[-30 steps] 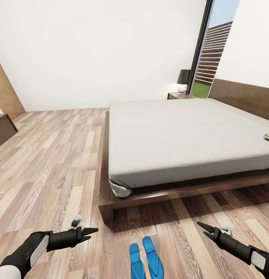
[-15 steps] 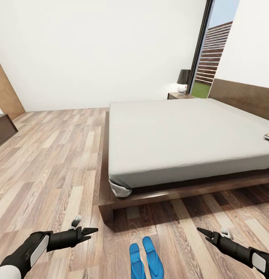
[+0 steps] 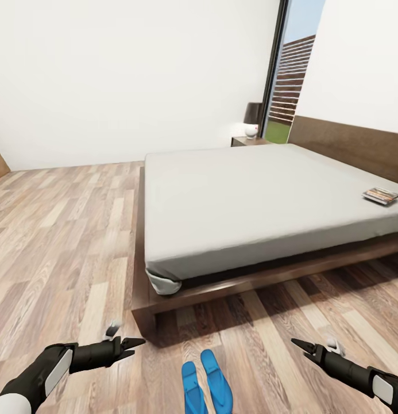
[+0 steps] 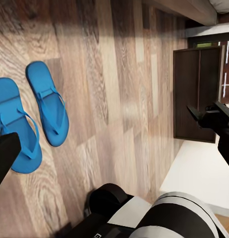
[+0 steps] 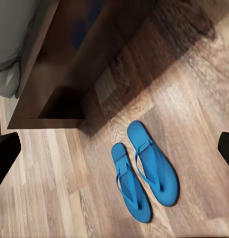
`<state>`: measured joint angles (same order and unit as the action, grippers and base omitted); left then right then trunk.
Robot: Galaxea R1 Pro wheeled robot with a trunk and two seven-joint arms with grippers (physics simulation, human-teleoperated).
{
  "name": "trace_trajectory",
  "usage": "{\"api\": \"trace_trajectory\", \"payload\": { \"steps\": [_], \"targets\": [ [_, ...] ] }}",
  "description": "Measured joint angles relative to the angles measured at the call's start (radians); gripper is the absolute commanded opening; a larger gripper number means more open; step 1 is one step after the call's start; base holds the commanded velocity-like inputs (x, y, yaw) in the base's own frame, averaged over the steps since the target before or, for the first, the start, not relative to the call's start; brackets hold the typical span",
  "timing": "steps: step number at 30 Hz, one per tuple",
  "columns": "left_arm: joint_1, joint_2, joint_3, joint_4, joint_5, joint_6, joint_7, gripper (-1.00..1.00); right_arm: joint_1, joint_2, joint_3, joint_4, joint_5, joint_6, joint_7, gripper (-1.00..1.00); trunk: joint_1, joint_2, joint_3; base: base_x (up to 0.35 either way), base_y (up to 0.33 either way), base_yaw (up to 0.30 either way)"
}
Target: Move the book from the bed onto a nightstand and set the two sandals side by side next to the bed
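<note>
Between left pincer point(image 3: 139, 343) and right pincer point(image 3: 297, 345): sandals point(image 3: 207, 382); untouched

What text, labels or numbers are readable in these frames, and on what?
None readable.
The book on the bed: its cover shows coloured bands, but any lettering is too small and blurred to read.
The sandals on the floor: plain blue, no marking visible.
The black part at the edge of the left wrist view carries a faint light mark, too small to read.
</note>
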<state>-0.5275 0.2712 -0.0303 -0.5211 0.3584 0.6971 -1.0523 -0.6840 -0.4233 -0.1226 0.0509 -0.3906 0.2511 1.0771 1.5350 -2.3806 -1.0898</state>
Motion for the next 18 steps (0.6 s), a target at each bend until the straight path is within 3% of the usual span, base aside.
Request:
{"api": "trace_trajectory", "payload": {
  "steps": [8, 18],
  "targets": [
    [0.000, 0.000, 0.000, 0.000, 0.000, 0.000, 0.001, 1.00, 0.000, 0.000, 0.000, 0.000, 0.000, 0.000, 0.000, 1.00, 0.000, 0.000, 0.000, 0.000, 0.000, -0.193],
    [0.000, -0.001, 0.000, 0.000, -0.001, 0.000, 0.003, 1.00, 0.000, 0.003, 0.000, 0.000, 0.001, 0.001, 0.000, 1.00, 0.000, 0.000, 0.000, 0.000, 0.000, -0.048]
  ]
}}
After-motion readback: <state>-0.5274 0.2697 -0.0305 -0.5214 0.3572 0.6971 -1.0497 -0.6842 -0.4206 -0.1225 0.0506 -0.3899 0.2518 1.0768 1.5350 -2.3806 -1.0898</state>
